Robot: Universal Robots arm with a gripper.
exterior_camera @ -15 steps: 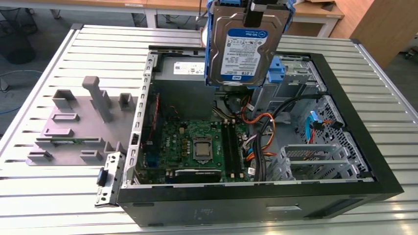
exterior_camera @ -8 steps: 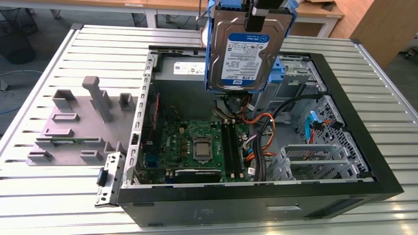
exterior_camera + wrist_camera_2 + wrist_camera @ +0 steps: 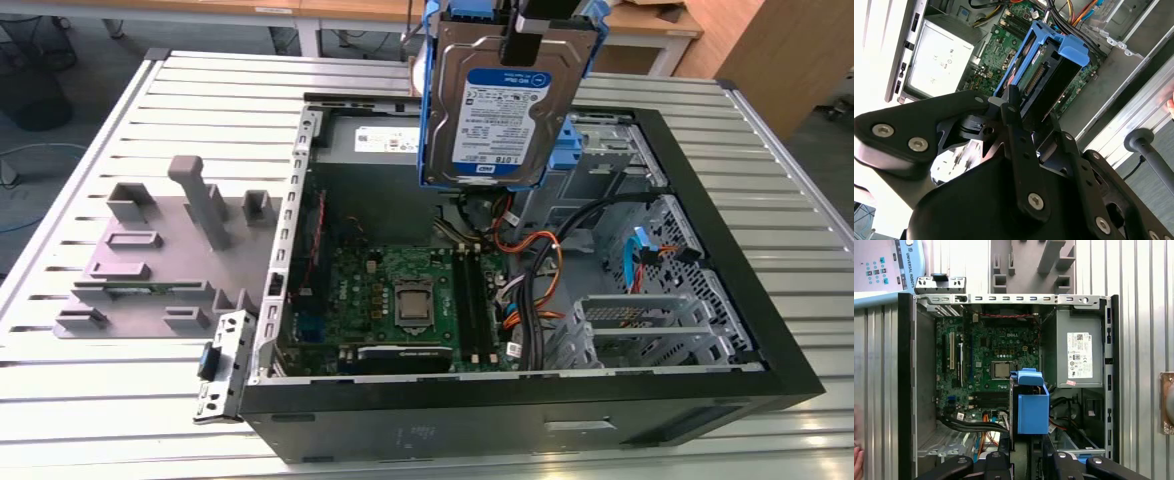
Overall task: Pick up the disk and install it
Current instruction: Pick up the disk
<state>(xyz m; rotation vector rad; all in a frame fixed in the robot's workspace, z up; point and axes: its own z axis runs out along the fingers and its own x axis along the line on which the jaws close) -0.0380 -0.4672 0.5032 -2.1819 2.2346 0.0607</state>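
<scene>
The disk (image 3: 501,100), a silver hard drive with a white-and-blue label and blue carrier rails, hangs upright above the open computer case (image 3: 747,300), over its back half. My gripper (image 3: 541,30) is shut on the disk's upper end. In the second wrist view the black fingers (image 3: 1014,107) clamp the disk (image 3: 1049,75) from both sides, with the motherboard below it. In the first wrist view the disk's blue carrier (image 3: 1031,410) points down into the case from my gripper (image 3: 1026,447), beside the power supply.
Inside the case lie the motherboard (image 3: 400,300), cable bundles (image 3: 534,260), a grey power supply (image 3: 1079,355) and a drive cage with a blue bracket (image 3: 574,150). A grey fixture plate (image 3: 160,250) sits on the slatted table at the exterior view's left. A person's hand (image 3: 856,460) shows at one edge.
</scene>
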